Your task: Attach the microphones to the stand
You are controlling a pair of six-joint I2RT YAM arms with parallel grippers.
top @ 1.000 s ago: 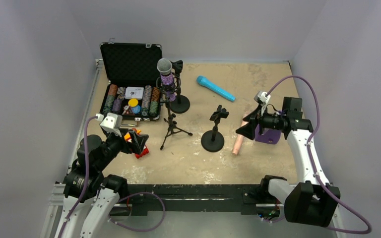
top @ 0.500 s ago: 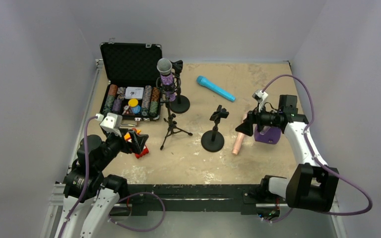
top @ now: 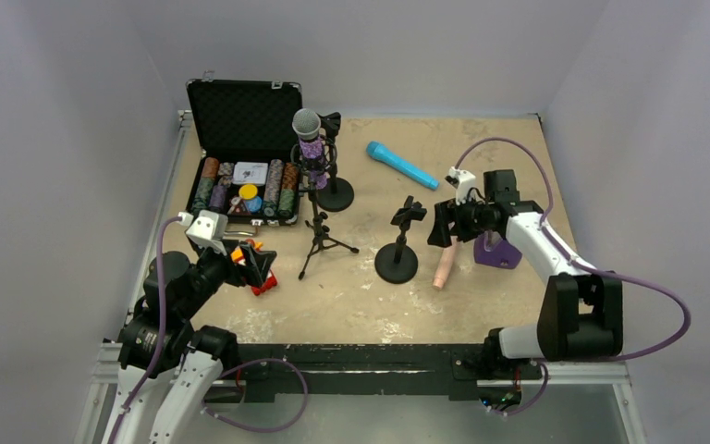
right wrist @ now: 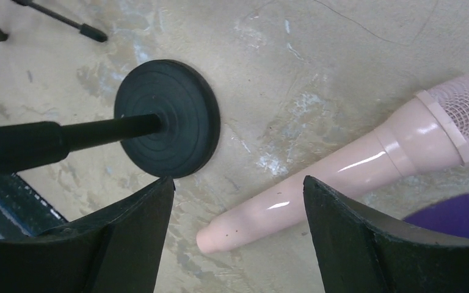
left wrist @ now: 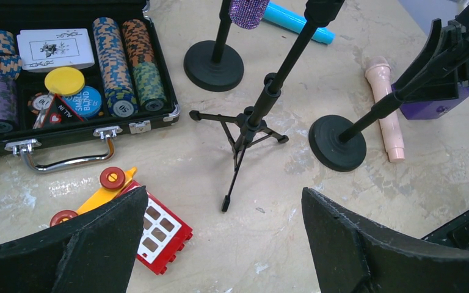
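Pale pink microphone [right wrist: 342,177] now lies right beneath the right gripper [right wrist: 237,190].
The arm has turned and come down beside the round-based stand [top: 397,248]. Its jaws stand apart and empty, so a pick-up looks next. The left gripper [left wrist: 223,201] gapes wide, holding nothing. Ahead of it, a blue chip [left wrist: 85,101] reads "SMALL BLIND".

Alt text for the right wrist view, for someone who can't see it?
The open right gripper hovers over the pale pink microphone, which lies flat on the table, ungripped. Left of it stands a black round-base stand, its pole running out of frame.
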